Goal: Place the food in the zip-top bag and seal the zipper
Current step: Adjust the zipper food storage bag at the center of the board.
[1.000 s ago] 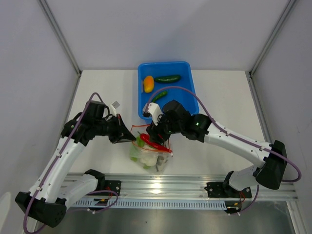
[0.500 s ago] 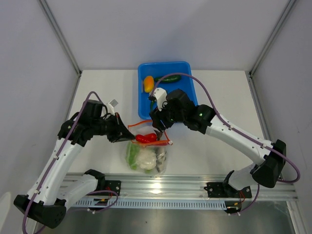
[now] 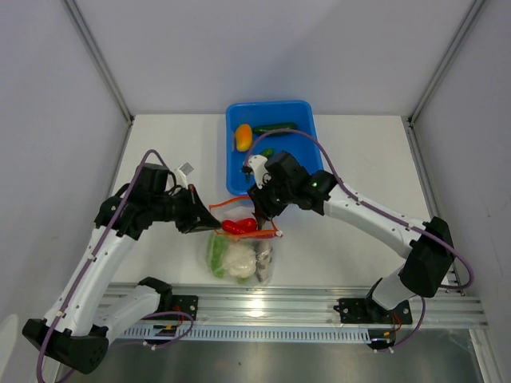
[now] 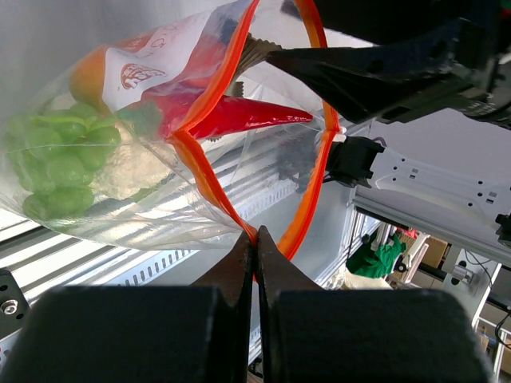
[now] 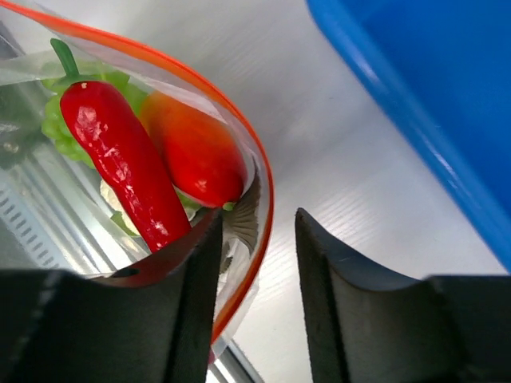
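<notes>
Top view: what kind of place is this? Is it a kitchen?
Probably a robot lab cell, not a kitchen. The left arm and right arm stand on a metal rail at a white table, grey panels wall it in, and the food in the tub and bag looks like toys.

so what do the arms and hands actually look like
The left arm and right arm have white tubular links and black joints, with a purple cable looped along each. The left hand and right hand are black, each with two tapered fingers.
</notes>
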Controlling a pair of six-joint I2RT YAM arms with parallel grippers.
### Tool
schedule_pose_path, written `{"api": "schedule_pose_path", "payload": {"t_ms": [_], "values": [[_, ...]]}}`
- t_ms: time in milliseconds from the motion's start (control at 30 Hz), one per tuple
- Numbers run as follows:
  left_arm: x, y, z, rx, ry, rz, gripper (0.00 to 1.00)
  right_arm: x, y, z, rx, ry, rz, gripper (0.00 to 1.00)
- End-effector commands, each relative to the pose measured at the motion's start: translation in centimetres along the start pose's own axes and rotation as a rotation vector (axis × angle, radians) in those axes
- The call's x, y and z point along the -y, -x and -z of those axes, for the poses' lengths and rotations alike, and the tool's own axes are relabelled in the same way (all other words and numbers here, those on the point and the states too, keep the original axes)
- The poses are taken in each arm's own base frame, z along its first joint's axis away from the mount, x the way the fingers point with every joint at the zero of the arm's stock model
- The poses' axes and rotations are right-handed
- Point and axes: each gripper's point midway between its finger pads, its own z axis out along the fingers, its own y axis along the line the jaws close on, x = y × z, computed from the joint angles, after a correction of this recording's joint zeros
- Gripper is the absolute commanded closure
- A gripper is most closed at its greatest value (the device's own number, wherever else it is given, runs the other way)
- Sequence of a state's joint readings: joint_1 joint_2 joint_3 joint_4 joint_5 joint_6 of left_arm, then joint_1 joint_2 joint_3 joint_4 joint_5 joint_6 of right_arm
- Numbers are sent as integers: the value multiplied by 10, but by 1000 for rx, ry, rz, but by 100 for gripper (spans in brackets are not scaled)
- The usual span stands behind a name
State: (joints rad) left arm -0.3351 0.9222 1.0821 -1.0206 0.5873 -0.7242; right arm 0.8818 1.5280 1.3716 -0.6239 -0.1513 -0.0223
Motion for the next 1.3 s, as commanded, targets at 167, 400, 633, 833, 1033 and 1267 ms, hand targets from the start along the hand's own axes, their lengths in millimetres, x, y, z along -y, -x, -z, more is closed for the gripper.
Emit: {"api": "schedule_pose_path", "payload": {"t_ms": [167,400,633,833,1033,1267], "values": [[15,3,11,29,-47,-54,100,-7,9,-13,0,21,-5,100],[15,11,28,141,-6,6,100,-34,88,50,268,-13,103,100],[-8,5,16,150,34,102,99,-48,63,53,211,31,101,100],[-28,-8,-11,38,47,157,99,-45,24,25,103,28,78,100],[3,12,18,166,-11,66,100,-47,53,42,183,24,95,100],[-31,-8,-7,43,71,151,99,-50,60,36,197,40,88,100]]}}
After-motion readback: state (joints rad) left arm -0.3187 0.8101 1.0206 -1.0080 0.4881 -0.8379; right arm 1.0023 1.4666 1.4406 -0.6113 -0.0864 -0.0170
